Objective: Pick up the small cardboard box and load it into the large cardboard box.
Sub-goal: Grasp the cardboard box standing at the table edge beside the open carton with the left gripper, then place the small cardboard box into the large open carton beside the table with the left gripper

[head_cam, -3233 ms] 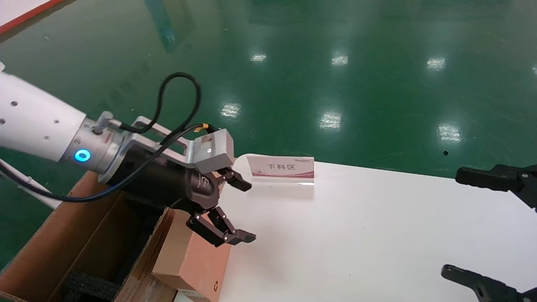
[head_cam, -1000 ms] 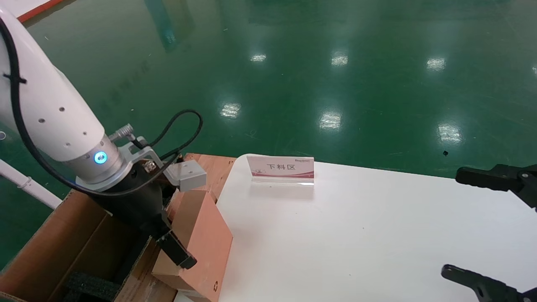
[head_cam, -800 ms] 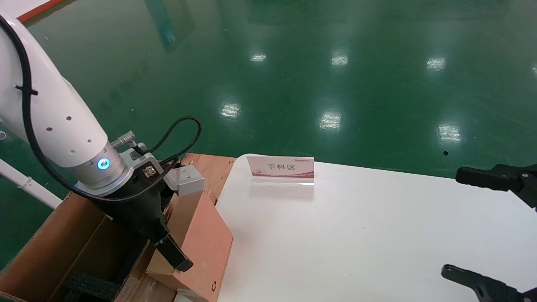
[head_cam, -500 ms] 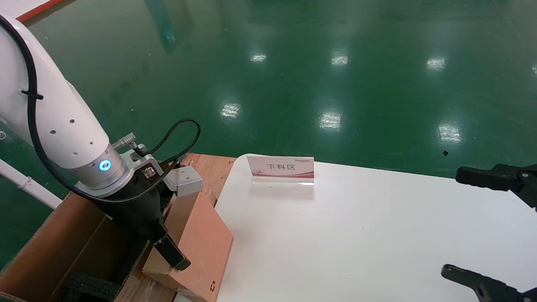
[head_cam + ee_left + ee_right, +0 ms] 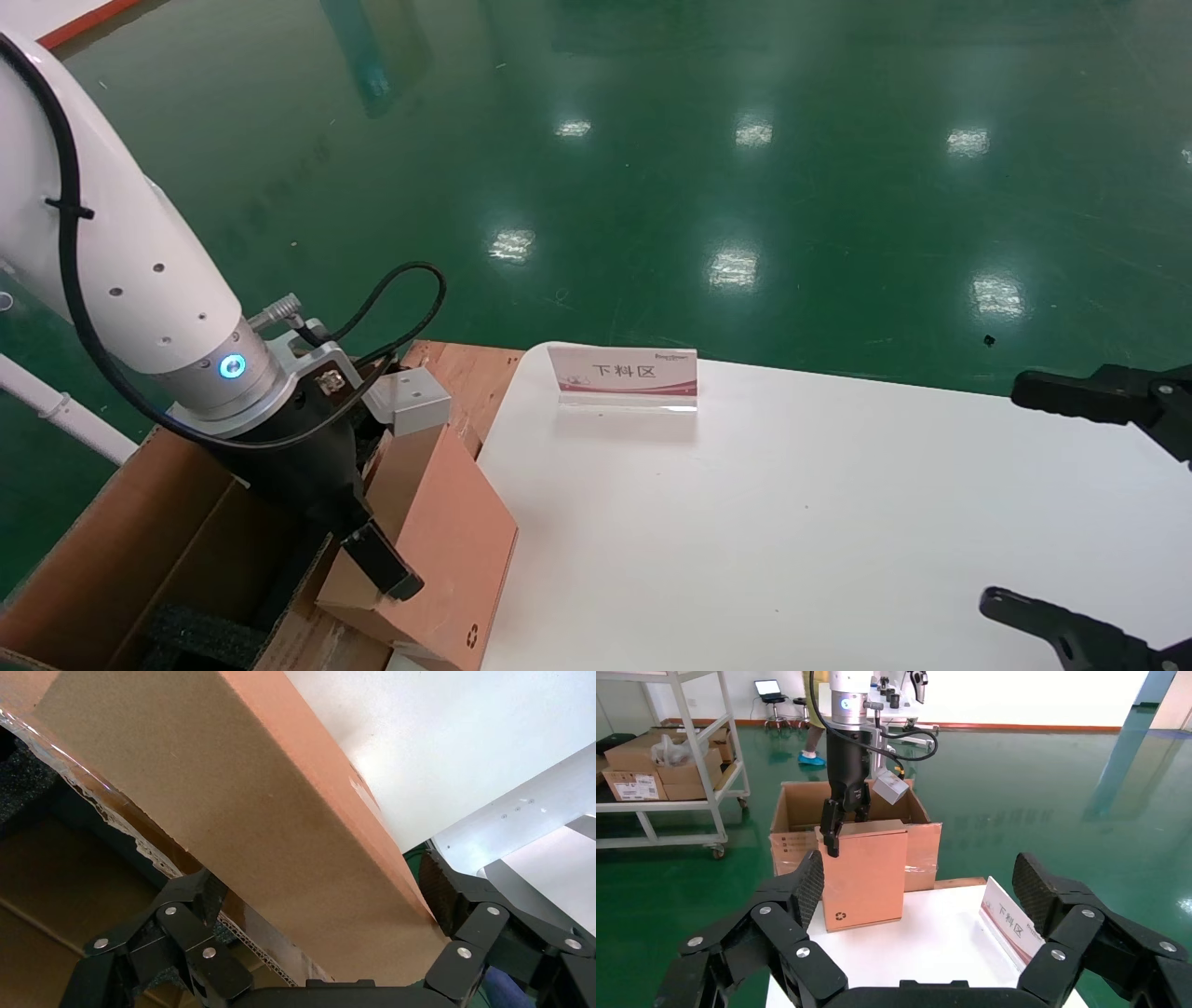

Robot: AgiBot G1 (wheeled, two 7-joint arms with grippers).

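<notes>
1. The carton point(image 5: 121, 550) stood left of the table point(image 5: 792, 522).
2. The left gripper point(image 5: 377, 559), previously open above, had come down still open around the small box point(image 5: 447, 550), which sat tilted off the table edge toward the carton.
3. The right gripper point(image 5: 1071, 503) hung open, idle.

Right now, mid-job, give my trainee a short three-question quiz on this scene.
1. True or false: the left gripper is shut on the small cardboard box.
2. Where is the small cardboard box?
A. flat in the middle of the white table
B. tilted at the table's left edge, beside the large cardboard box
C. down inside the large cardboard box
3. Fill in: the right gripper, at the table's right side, is ____.

Key
1. False: in the left wrist view its fingers are open around the box.
2. B
3. open, holding nothing
</notes>
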